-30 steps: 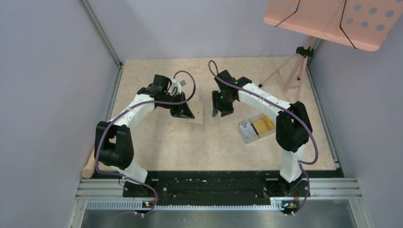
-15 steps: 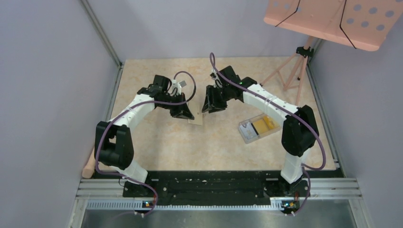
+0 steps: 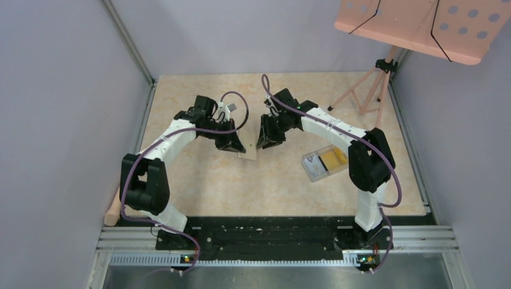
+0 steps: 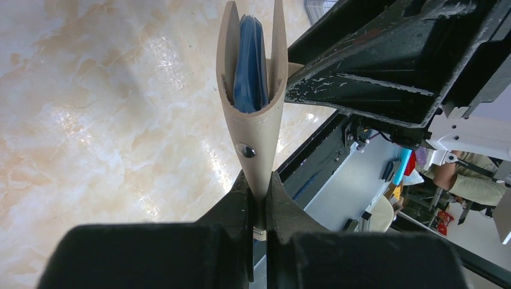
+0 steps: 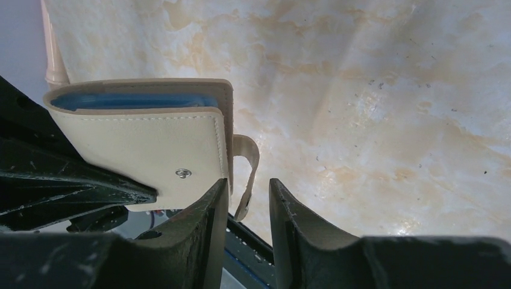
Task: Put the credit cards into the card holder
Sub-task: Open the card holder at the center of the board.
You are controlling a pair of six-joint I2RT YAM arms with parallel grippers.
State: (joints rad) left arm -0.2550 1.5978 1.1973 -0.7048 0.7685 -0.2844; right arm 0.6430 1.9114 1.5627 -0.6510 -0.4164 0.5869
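Observation:
My left gripper (image 4: 258, 180) is shut on the folded edge of the beige card holder (image 4: 252, 120) and holds it on edge above the table, with its blue pockets (image 4: 248, 66) showing in the mouth. In the top view the card holder (image 3: 247, 146) hangs between both grippers. My right gripper (image 5: 248, 189) is open. The holder's snap strap (image 5: 248, 162) hangs loose between its fingers, and the left finger lies against the holder's corner. A golden-yellow credit card (image 3: 332, 159) lies in the clear box.
The clear plastic box (image 3: 313, 168) sits on the table under the right arm's elbow. A pink tripod (image 3: 370, 90) with a perforated board (image 3: 422, 24) stands at the back right. A wooden stick (image 3: 112, 208) lies at the table's left edge.
My right gripper has swung left up to the card holder and its jaws have narrowed around the strap. The left arm and the holder have stayed put.

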